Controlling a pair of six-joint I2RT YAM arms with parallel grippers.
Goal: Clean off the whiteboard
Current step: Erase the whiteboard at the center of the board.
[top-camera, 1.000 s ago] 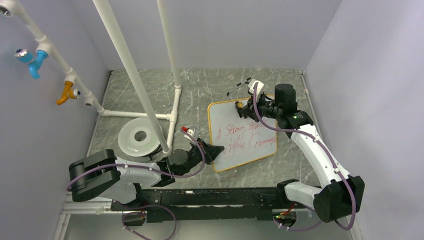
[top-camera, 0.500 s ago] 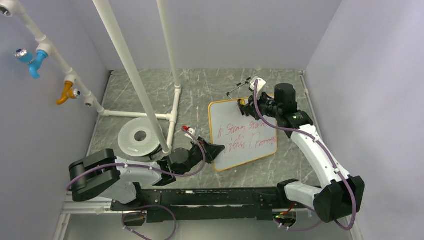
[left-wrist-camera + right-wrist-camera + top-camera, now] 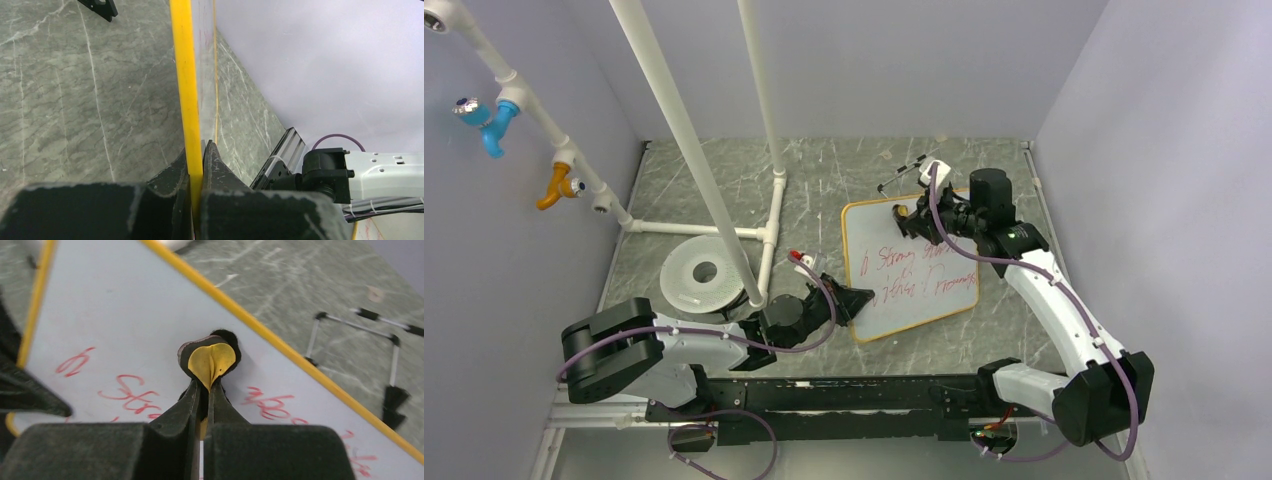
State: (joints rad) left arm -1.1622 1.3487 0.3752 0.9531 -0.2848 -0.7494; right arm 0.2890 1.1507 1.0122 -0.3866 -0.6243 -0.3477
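Observation:
The whiteboard [image 3: 909, 268], orange-framed with a red scrawl, is held up tilted above the marbled table. My left gripper [image 3: 856, 303] is shut on the frame at its near left corner. In the left wrist view the yellow frame edge [image 3: 187, 90] runs straight up from between the pinched left gripper [image 3: 197, 150]. My right gripper [image 3: 904, 215] is over the board's far end, shut on a small yellow-and-black eraser pad [image 3: 211, 357]. That pad sits against the white surface [image 3: 125, 315] just beyond the right gripper [image 3: 204, 385], with red writing on both sides of it.
A round white disc [image 3: 704, 272] lies left of the board by a white pipe frame [image 3: 769, 200]. A red cable plug is on the camera at my left wrist. A thin black-and-white wire stand [image 3: 902, 172] lies past the board's far edge. Grey walls close in on both sides.
My right gripper with the eraser pad has shifted a little at the board's far end, away and back. The left gripper and the board have stayed where they were.

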